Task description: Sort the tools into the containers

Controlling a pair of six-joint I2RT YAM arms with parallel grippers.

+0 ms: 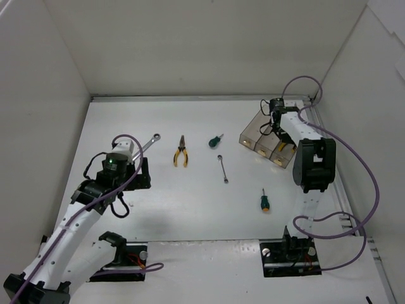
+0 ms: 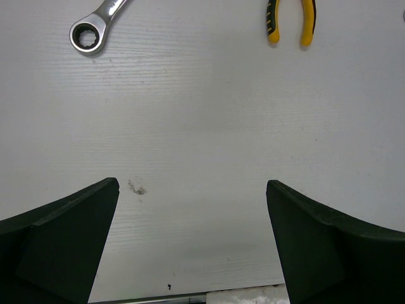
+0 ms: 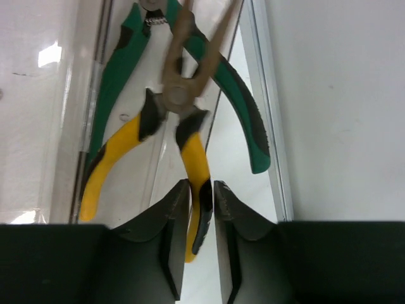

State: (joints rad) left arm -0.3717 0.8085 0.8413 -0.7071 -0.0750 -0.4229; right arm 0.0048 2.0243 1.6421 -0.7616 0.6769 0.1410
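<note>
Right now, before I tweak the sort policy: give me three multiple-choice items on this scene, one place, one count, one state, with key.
1. The green-handled pliers lie: A loose on the table; B in a bin; C out of view.
2. Screwdrivers on the table: A none; B one; C two.
3. The right gripper is: A shut on yellow-handled pliers; B open; C shut, empty.
Key: 1 B, clear bin walls flank them in the right wrist view. 2 C, the top view shows two. 3 A, its fingers pinch one yellow handle.
</note>
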